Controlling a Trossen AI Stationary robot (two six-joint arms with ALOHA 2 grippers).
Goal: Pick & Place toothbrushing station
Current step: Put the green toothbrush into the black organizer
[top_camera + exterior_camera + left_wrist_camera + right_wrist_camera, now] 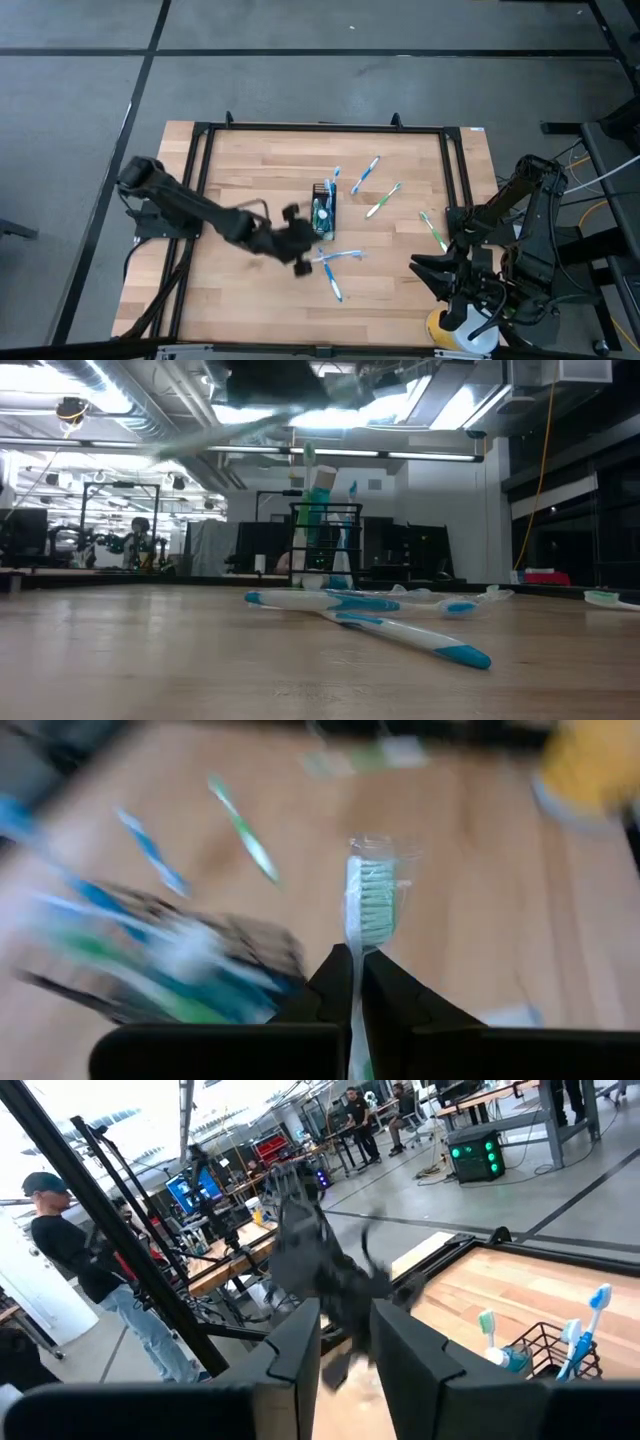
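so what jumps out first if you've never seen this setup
The left gripper, mid-table beside the black mesh holder, with its jaws shut on a green-bristled toothbrush. Next, loose toothbrushes are scattered across the wooden table, two crossed just in front of the holder. The right gripper waits at the table's right edge.
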